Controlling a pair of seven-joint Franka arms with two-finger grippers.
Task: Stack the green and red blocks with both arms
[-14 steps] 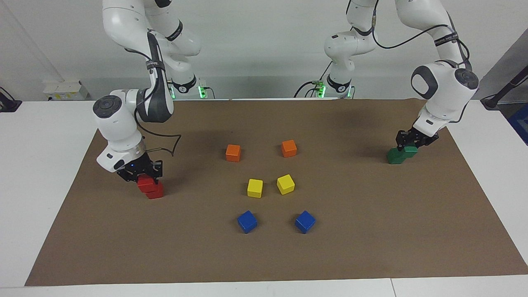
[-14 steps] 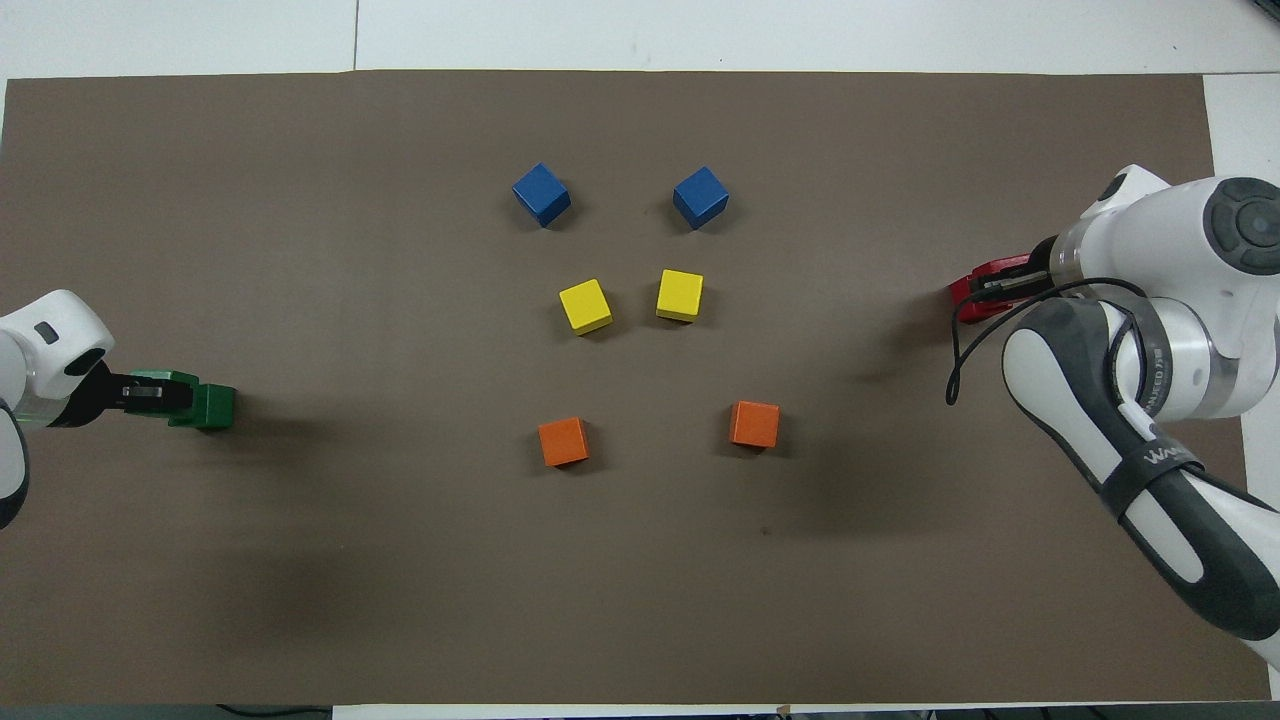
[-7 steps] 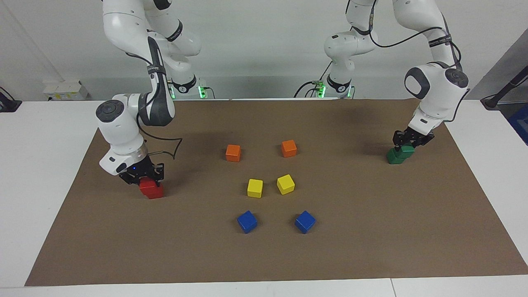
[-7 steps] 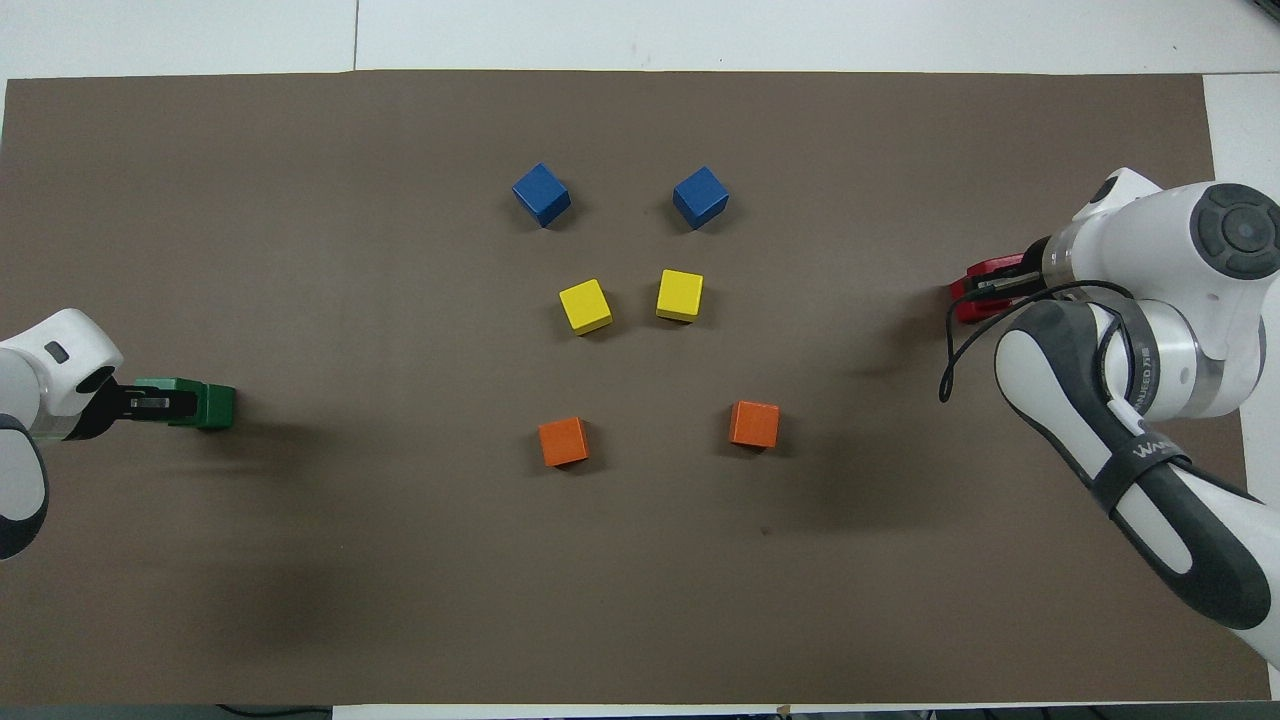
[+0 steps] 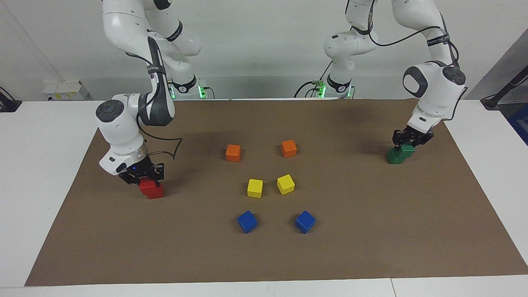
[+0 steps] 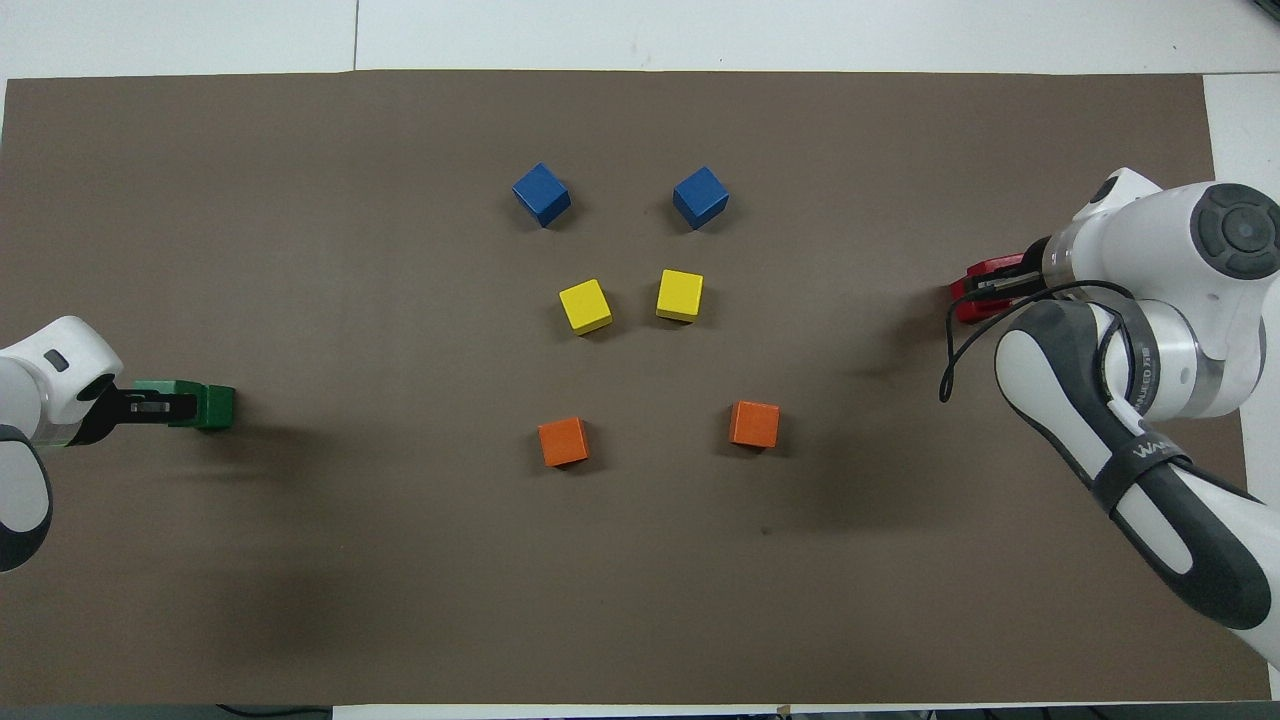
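Note:
Toward the right arm's end of the brown mat, my right gripper (image 5: 144, 177) is shut on a red block (image 5: 147, 185) that sits on the second red block (image 5: 156, 192). The red pair also shows in the overhead view (image 6: 968, 302), partly hidden under the right gripper (image 6: 1000, 285). Toward the left arm's end, my left gripper (image 5: 409, 142) is shut on a green block (image 5: 407, 151) resting on the second green block (image 5: 394, 158), slightly offset. In the overhead view the left gripper (image 6: 150, 405) covers part of the green pair (image 6: 213, 407).
Two orange cubes (image 5: 233, 153) (image 5: 288, 148), two yellow cubes (image 5: 255, 188) (image 5: 285, 184) and two blue cubes (image 5: 247, 221) (image 5: 305, 221) lie in pairs in the middle of the brown mat (image 5: 371, 231). White table shows around the mat.
Both grippers have shifted their held blocks over the lower blocks and lowered them, so the pairs now line up more closely. The middle cubes have not moved.

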